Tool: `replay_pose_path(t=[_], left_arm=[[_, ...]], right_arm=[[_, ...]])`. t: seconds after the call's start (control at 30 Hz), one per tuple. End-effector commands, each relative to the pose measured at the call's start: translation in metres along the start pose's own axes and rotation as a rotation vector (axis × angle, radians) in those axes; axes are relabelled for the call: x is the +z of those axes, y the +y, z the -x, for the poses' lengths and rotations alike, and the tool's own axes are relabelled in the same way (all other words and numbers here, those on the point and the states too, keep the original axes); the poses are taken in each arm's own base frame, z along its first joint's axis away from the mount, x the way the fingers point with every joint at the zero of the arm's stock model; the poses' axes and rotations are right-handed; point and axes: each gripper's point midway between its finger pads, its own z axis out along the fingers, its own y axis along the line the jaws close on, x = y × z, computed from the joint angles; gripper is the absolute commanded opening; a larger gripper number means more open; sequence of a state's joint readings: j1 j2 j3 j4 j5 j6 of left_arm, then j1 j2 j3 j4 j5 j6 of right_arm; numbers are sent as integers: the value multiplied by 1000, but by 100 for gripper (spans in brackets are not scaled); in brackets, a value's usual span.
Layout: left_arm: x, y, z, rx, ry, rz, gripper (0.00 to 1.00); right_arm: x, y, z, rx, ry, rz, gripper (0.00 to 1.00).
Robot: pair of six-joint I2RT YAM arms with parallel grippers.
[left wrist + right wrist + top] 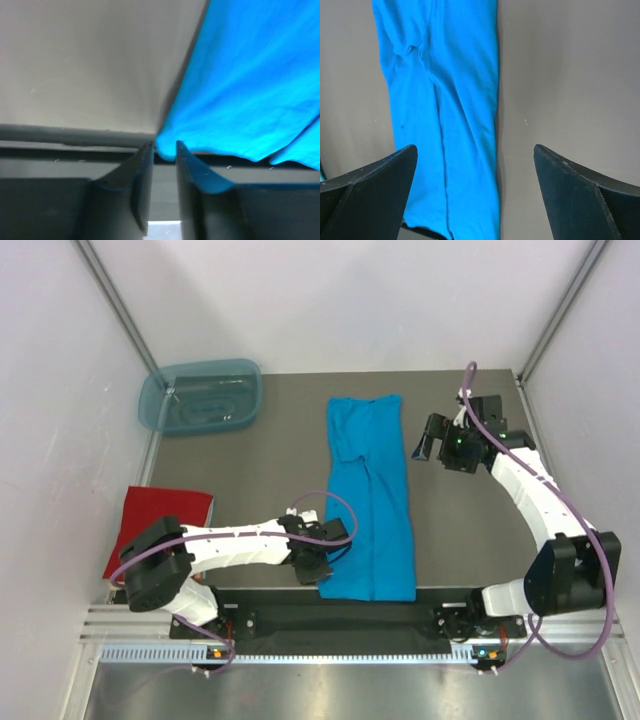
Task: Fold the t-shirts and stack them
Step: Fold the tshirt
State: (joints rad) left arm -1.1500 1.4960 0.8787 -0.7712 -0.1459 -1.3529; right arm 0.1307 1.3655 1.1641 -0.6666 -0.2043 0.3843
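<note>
Presently: red t-shirt (160,515), a flat matte rectangle, lay at the table's (470,540) 8 o'clock. Left pincer (164,146), jaws narrowly parted, sat at the 7 o'clock corner of the turquoise t-shirt (370,500), a long, soft, creased strip mid-table. Right pincer (475,146) hung wide at 2 o'clock. Judgement: the next fold needs both corners lifted evenly.

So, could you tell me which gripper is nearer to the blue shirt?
Left. The left gripper sits at the blue shirt's near left corner; the right gripper hovers apart, off its far right edge.
</note>
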Motion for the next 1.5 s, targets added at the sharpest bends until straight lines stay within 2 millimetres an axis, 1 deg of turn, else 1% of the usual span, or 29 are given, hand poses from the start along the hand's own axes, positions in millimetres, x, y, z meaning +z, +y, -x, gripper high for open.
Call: replay_pose_path(t=[0.0,0.03,0.07,0.13,0.17,0.2,0.23,0.27,0.3,0.33,0.37,0.4,0.43,0.47,0.5,0.57,0.63,0.7,0.73,0.77,0.8,0.83,0.93,1.03,1.1,1.13,1.2,1.33,1.47], left_arm=[[-21,5,4,13,-6,4,39],[-26,5,14,16,-41,4,42],[-41,-8,29,7,-81,-38,47],[-53,-22,66,17,-153,-107,47],[-64,-38,77,21,-140,-191,45],[-70,-52,114,18,-196,-281,43],[-74,-58,132,19,-222,-323,43],[-79,-68,151,27,-240,-371,43],[-79,-61,183,24,-293,-370,43],[-76,-67,203,31,-324,-387,43],[-83,-75,222,47,-360,-421,43],[-81,-69,246,60,-403,-409,44],[-83,-75,265,56,-439,-441,45],[-75,-84,278,58,-424,-479,44],[-77,-86,292,48,-410,-545,44],[-74,-99,325,42,-466,-607,46],[-65,-97,350,52,-506,-591,47],[-48,-101,376,52,-510,-588,49],[-25,-101,382,51,-481,-583,49],[-26,-102,399,38,-510,-601,50],[-18,-102,405,29,-504,-607,50],[4,-101,408,19,-473,-599,51],[16,-103,431,4,-479,-624,51],[54,-102,441,-8,-440,-610,51],[55,-106,454,-7,-450,-634,51],[69,-104,454,-16,-434,-624,51],[66,-107,464,-11,-455,-640,51],[83,-112,473,4,-453,-655,49],[87,-118,486,2,-463,-677,47]], right_arm=[[12,18,29,-66,-75,80,100],[20,18,32,-78,-66,86,100],[22,23,42,-97,-84,102,100],[41,29,55,-117,-114,142,99],[47,38,61,-134,-118,193,98],[54,43,69,-147,-137,222,93],[75,40,64,-139,-95,229,89],[79,49,72,-145,-93,270,85],[88,50,74,-145,-84,282,79],[109,45,69,-129,-46,279,66],[114,49,79,-126,-59,293,58],[123,48,81,-127,-56,293,53],[144,40,76,-113,-23,275,47],[148,44,88,-112,-42,279,45],[165,38,83,-99,-13,269,44],[172,40,98,-95,-35,270,45],[187,34,101,-79,-37,250,50],[199,31,112,-57,-72,240,53],[203,29,116,-45,-80,241,53],[204,33,124,-36,-99,255,53],[215,28,122,-20,-86,250,54],[220,27,123,-11,-83,250,54],[234,28,130,7,-86,267,53],[249,26,135,30,-96,271,51],[259,25,138,44,-94,270,50],[261,23,140,52,-94,265,50],[267,20,145,65,-110,258,50],[273,18,156,96,-154,270,50],[278,14,163,122,-163,267,52]])
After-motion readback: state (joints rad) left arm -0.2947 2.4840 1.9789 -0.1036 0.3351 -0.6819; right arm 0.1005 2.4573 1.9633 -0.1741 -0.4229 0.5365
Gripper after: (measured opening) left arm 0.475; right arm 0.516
